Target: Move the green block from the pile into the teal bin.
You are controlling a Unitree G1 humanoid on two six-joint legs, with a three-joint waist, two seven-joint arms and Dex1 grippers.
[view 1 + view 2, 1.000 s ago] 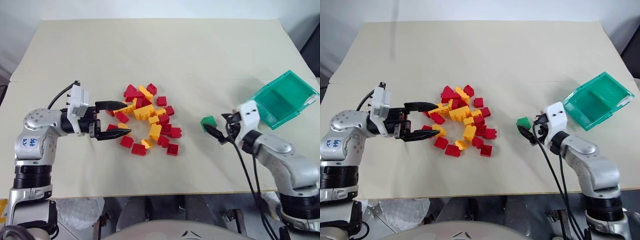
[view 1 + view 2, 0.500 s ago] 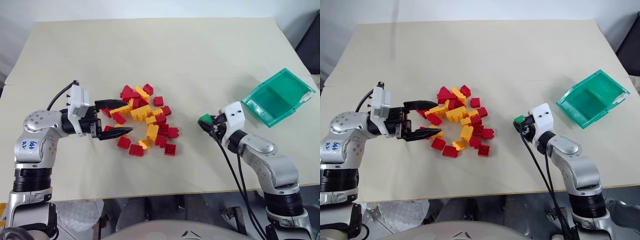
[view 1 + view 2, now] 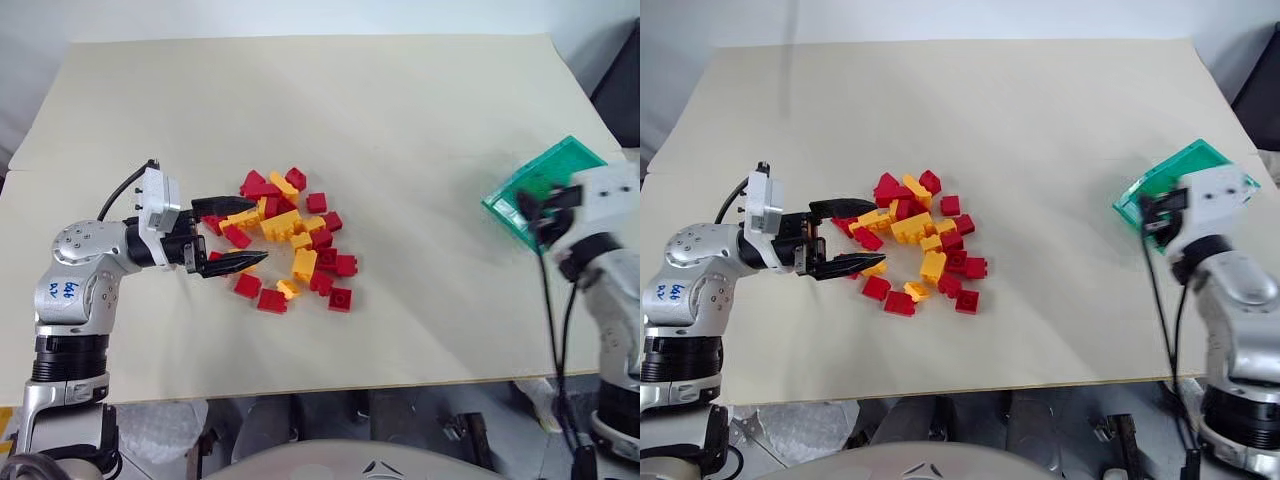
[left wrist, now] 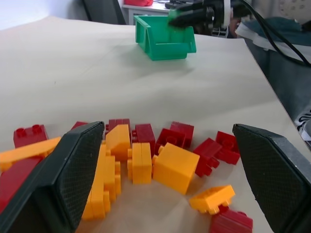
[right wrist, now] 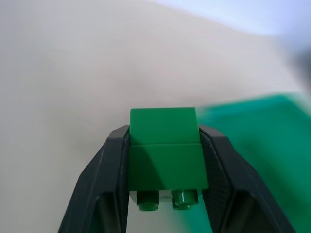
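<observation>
The left end effector [image 3: 232, 235] sits low over the worktop [image 3: 330, 120] toward its left edge, pointing across at the pile [image 3: 285, 240]. Its two black fingers [image 4: 73, 170] stand wide apart with nothing between them. From the left wrist view, red and yellow bricks lie in the gap between the fingers and just beyond them; whether a fingertip touches any brick cannot be told.

The pile occupies the middle of the worktop, slightly nearer the front edge than the back. It is a loose scatter, some bricks stacked against each other, a few red ones lying singly at its front fringe.

Bare worktop separates the pile from the right side.

At the right edge lies the teal bin [image 3: 1180, 165], its near portion covered by the right arm. The right end effector [image 5: 165, 184] is clamped on the green block [image 5: 165, 145]: the block sits squarely between the two fingertips, gripped on opposite side faces, with two studs showing. In the left wrist view the green block [image 4: 176, 13] is held at the bin's rim. Whether the block is over the bin's interior or just short of its wall cannot be told.
</observation>
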